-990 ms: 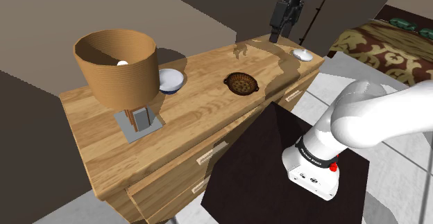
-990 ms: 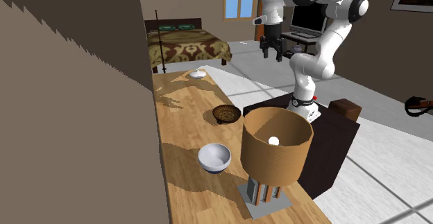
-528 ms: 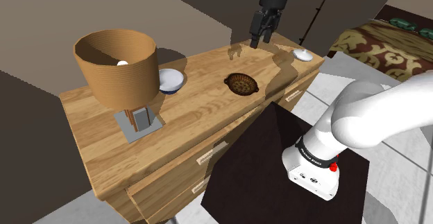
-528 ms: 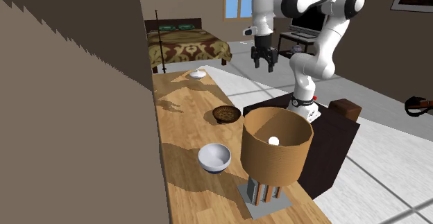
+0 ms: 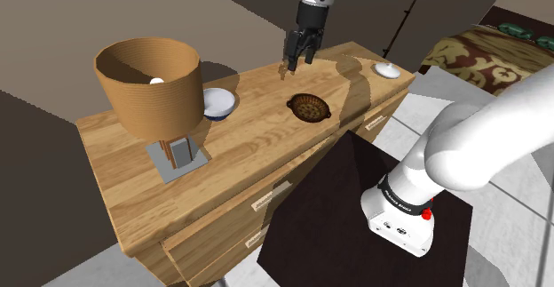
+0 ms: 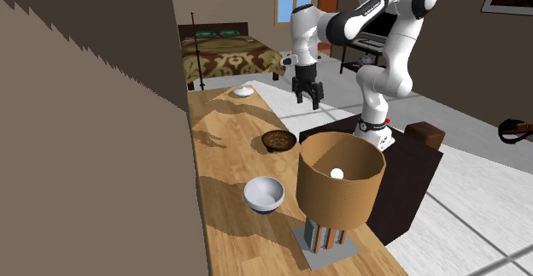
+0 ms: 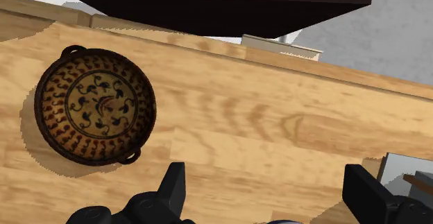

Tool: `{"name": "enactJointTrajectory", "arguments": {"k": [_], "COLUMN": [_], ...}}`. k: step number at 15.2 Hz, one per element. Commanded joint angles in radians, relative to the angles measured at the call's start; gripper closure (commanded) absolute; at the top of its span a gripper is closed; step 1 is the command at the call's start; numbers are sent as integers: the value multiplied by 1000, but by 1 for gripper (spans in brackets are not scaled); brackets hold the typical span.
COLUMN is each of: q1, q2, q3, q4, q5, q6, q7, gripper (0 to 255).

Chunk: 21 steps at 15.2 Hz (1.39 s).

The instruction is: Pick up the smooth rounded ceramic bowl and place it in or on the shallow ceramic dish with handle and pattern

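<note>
The pincer [image 5: 296, 61] hangs over the wooden dresser [image 5: 257, 130], pointing down, its fingers [image 7: 173, 184] standing apart with nothing between them; in the wrist view they frame bare wood. The dish [image 5: 309, 108], brown and patterned with two small loop handles, lies flat on the top, below the pincer and a little to its stand [image 5: 337, 205] side; the wrist view has the dish [image 7: 96, 110] off to one side of the fingers, not between them. The bowl [image 5: 217, 103], white with a bluish outside, sits upright on the dresser well apart from the pincer, farther from it than the dish, just beside the lamp [image 5: 149, 85] with the wide tan shade. In the second exterior view the pincer [image 6: 307, 99] is raised clear of the top, the dish [image 6: 278, 140] near below it and the bowl [image 6: 264, 194] beyond that, next to the lamp
</note>
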Motion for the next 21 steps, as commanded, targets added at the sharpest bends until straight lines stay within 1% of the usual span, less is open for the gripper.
{"name": "enactJointTrajectory", "arguments": {"k": [1, 6, 11, 16, 21], "q1": [6, 18, 25, 25, 23], "q2": [78, 267, 457, 649, 846], "q3": [-1, 0, 6, 18, 31], "q4": [24, 117, 243, 402, 599], "q5": [9, 36, 63, 84, 96], "q6": [59, 161, 232, 272, 281], "q7": [-12, -41, -68, -89, -100], "gripper": [0, 0, 0, 0, 0]}}
